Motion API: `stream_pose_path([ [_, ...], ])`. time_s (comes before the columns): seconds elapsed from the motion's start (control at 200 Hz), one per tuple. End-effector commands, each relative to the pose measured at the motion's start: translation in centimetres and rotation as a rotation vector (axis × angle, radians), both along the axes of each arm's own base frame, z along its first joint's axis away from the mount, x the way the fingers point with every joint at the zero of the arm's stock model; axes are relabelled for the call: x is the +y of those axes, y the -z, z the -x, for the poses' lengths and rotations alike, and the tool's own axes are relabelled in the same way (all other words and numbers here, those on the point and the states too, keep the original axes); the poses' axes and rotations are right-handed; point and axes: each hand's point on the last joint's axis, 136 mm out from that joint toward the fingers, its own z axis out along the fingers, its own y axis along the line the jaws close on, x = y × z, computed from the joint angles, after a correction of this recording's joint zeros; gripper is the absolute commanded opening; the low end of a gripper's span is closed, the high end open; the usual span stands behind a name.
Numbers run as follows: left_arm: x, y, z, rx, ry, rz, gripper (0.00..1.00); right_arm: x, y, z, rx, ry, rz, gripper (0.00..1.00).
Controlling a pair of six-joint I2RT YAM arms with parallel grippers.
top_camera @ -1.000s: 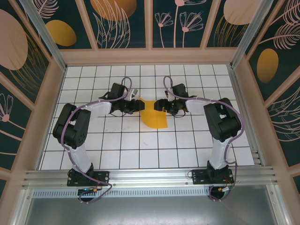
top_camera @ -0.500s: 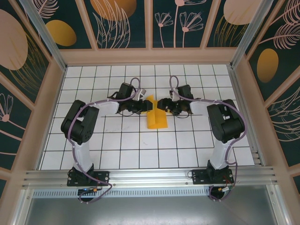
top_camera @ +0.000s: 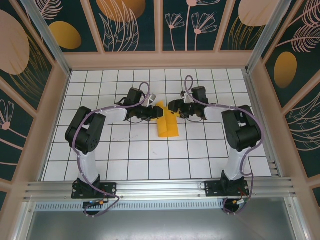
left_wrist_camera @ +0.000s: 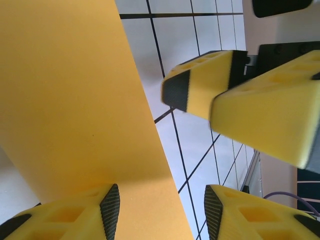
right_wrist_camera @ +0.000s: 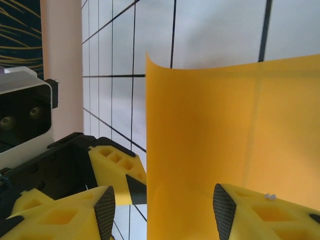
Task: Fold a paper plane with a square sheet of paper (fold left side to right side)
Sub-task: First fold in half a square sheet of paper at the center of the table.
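While left hand [left_wrist_camera: 157,205] and right hand [right_wrist_camera: 162,207] stand open, limp square sheet of paper [top_camera: 169,127] needs pinching at raised edge.

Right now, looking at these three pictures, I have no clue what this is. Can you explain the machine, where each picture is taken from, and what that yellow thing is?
These are two robot arms bolted at the near edge of a white gridded table. The wide picture looks down from above. The other two come from a camera on each wrist, so the yellow wedges along their bottom edges are that arm's own fingers. Between the arms lies a thin orange-yellow square sheet of paper, its far part curled upward. The left tool and the right tool meet at that raised part. Both stand open, the paper rising in the gap between their fingers; neither pinches it yet.
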Motion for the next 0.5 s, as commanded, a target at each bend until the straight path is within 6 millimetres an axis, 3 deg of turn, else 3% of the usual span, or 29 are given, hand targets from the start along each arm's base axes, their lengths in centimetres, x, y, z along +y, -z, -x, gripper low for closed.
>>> stream_pose_path([
  [0.0,-0.7,-0.5,-0.3,-0.018,0.010,0.021,0.50,1.6,-0.9,-0.5,-0.007,-0.041,-0.064,0.56],
  [0.18,-0.8,-0.5,-0.2,-0.021,0.013,0.021,0.48,2.5,-0.1,-0.8,0.014,-0.060,-0.070,0.50],
  [0.3,-0.8,-0.6,-0.2,-0.024,0.014,0.020,0.48,2.8,0.5,-0.7,0.028,-0.068,-0.066,0.32],
  [0.495,0.1,-1.4,-0.6,-0.069,-0.018,-0.038,0.51,1.5,0.6,-0.9,0.017,-0.043,-0.019,0.07],
])
